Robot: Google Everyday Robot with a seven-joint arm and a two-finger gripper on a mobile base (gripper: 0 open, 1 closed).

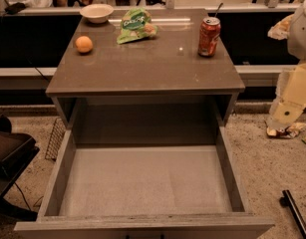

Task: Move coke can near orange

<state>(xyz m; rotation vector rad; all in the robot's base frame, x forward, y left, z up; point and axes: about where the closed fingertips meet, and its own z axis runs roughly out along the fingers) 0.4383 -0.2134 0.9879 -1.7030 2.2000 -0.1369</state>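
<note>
The coke can (209,36) stood upright near the cabinet top's (142,68) right edge; a clumsy reach could have tipped it off. Far left of the can lay the orange (83,44), with a green snack bag (136,26) between them. The gripper (284,116) hung well up to the can's right, touching nothing. Whether it was spread or closed, I couldn't tell.

A grey-brown cabinet (142,68) stands with its deep drawer (142,180) pulled wide open towards me. On the top, at the back left edge, sits a white bowl (96,12), and just right of it lies a crumpled green snack bag (136,25). A wire rack (55,138) leans by the cabinet's left side on the speckled floor (269,163); a dark bar (294,210) lies at the right.
</note>
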